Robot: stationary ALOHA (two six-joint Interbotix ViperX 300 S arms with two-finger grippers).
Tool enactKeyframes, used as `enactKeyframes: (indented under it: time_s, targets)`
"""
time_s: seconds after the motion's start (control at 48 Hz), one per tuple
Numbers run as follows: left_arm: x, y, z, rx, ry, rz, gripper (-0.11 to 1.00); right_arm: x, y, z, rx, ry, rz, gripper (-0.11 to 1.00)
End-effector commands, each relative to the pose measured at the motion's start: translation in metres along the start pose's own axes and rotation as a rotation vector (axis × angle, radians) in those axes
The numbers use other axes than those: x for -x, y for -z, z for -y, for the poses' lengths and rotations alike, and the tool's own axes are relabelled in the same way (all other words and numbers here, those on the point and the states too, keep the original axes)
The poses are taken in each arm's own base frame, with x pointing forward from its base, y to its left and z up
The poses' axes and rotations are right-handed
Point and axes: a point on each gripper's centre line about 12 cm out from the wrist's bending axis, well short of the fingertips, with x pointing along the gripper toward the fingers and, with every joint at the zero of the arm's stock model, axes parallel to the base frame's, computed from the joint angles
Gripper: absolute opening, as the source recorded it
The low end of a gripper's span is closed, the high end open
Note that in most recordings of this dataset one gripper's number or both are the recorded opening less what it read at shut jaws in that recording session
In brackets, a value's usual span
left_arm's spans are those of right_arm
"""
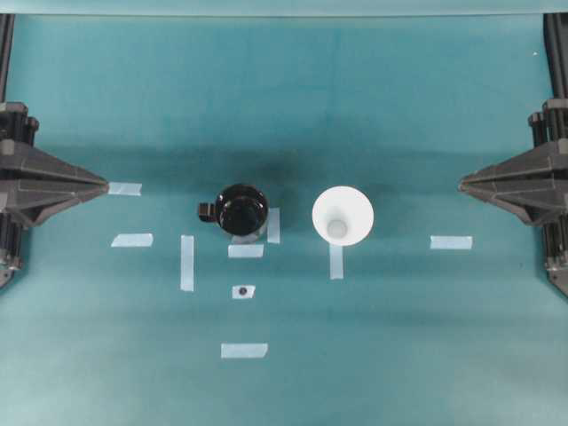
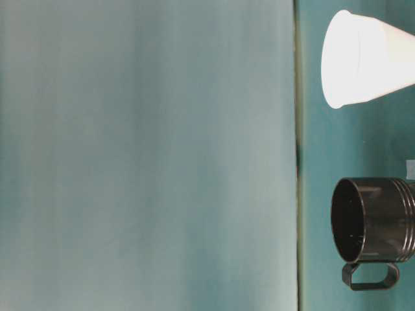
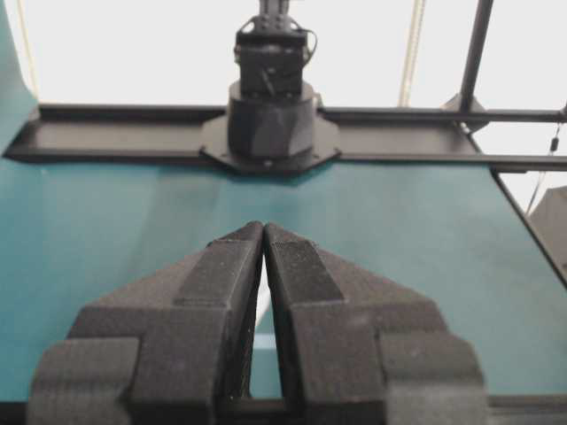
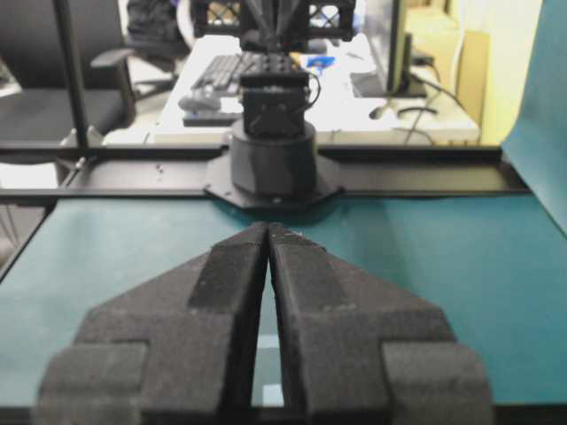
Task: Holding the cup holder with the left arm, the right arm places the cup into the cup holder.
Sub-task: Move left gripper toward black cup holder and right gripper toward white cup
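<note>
The black cup holder (image 1: 242, 211) stands upright left of the table's middle, its handle tab pointing left; in the table-level view the cup holder (image 2: 373, 220) shows from the side. The white cup (image 1: 343, 215) stands upright to its right, rim up, and the cup (image 2: 363, 58) also shows in the table-level view. My left gripper (image 1: 105, 186) rests at the far left edge, shut and empty, tips touching (image 3: 264, 227). My right gripper (image 1: 461, 185) rests at the far right edge, also shut and empty (image 4: 267, 227). Both are far from the objects.
Several pale tape strips lie on the teal cloth, such as one (image 1: 131, 240) near the left gripper and one (image 1: 451, 241) near the right. A small dark mark sits on a tape square (image 1: 243, 291). The opposite arm's base (image 3: 270, 115) faces each wrist camera.
</note>
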Motion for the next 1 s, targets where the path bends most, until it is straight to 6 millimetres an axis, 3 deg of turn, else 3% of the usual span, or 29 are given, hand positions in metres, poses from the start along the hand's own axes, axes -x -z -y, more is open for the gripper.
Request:
enactKeyframes:
  time_s: [0.0,0.062,0.146,0.25,0.583,0.979]
  targets:
    - [-0.006,0.012,-0.002,0.035,-0.01,-0.066,0.16,0.0,0.007,0.001,-0.005,0.007,-0.014,0.16]
    - [-0.011,0.013,-0.002,0.067,-0.013,-0.093,0.11,0.003,0.013,0.003,-0.039,0.019,-0.018,0.18]
    - [-0.018,0.014,-0.002,0.098,-0.016,-0.122,0.03,0.007,0.021,0.004,-0.112,0.033,-0.029,0.07]
    - [-0.025,0.016,-0.002,0.1,-0.018,-0.171,0.03,0.01,0.026,0.005,-0.179,0.037,-0.04,0.03]
    - [-0.046,0.027,-0.004,0.094,-0.028,-0.317,0.03,0.006,0.033,0.005,-0.222,0.053,-0.206,0.02]
    - [-0.073,0.036,-0.011,0.073,-0.054,-0.454,0.03,-0.022,0.036,0.015,-0.211,0.113,-0.468,0.02]
